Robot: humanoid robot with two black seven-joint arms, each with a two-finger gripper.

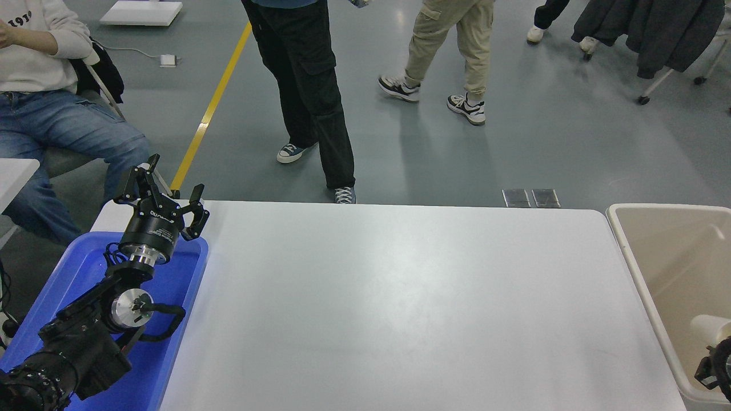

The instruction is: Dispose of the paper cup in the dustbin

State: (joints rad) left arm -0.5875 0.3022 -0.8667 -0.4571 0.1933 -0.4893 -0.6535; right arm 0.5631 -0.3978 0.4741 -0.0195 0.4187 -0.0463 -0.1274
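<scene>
The paper cup (709, 327) is white and shows at the far right edge, over the inside of the beige dustbin (674, 257). My right gripper (713, 365) is only partly in view just below the cup, at the picture's lower right, and appears shut on it; its fingers are mostly cut off by the edge. The dustbin stands against the table's right end, its pale rim level with the tabletop. My left gripper (165, 193) is open and empty, parked at the lower left above the blue tray.
A bright blue shallow tray (184, 274) sits at the table's left end under the left arm. The white table (400, 297) lies between tray and dustbin. A seated person (51, 114), a standing person (308, 85) and a walking person (457, 34) are beyond the far edge.
</scene>
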